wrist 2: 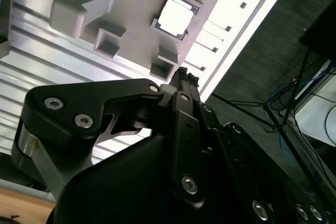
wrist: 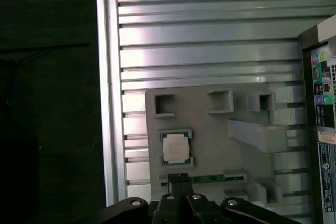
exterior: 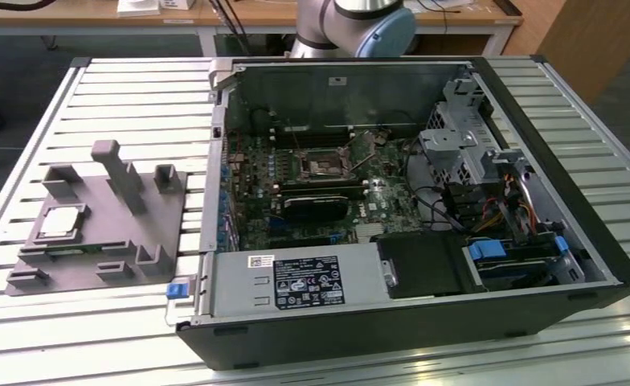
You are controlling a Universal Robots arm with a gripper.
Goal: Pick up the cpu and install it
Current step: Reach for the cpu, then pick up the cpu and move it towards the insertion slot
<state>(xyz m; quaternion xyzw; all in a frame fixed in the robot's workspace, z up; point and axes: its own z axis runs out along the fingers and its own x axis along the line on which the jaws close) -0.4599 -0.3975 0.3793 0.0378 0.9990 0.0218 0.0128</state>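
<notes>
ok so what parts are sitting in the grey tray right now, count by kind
cpu: 1
green memory stick: 1
total: 2

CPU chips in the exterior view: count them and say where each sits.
1. The cpu lies on the grey tray at the exterior view's left, outside the computer case; another could be hidden inside.
</notes>
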